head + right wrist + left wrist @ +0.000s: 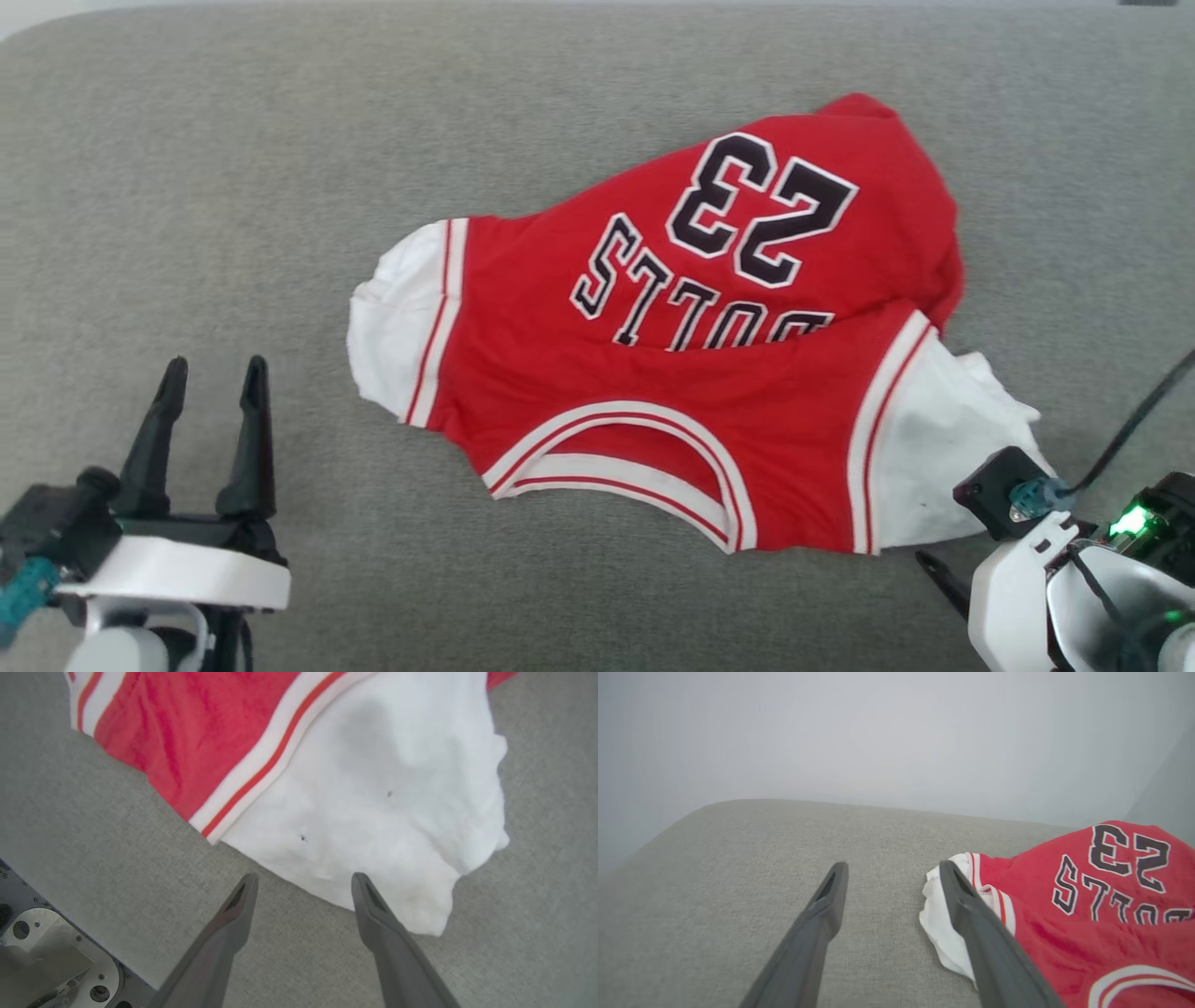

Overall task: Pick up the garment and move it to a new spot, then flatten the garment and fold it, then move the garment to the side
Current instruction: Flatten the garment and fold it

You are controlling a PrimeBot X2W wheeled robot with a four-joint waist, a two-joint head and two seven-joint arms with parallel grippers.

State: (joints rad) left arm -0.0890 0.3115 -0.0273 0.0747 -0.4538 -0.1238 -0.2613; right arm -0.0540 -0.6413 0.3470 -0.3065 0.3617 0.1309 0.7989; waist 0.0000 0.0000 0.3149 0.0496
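Red jersey point(672, 355) lies on grey cushion point(187, 187).
Both jaws apart: left gripper point(216, 366) beside it, right gripper point(303, 878) at its sleeve point(373, 788).

The garment point(653, 373) lies on the cushion point(187, 187), right of centre.

Grey woven fabric surface point(187, 187), rounded far corner; plain pale wall point(896, 732) behind it

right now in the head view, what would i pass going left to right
left gripper → white sleeve → red body → other white sleeve → right arm
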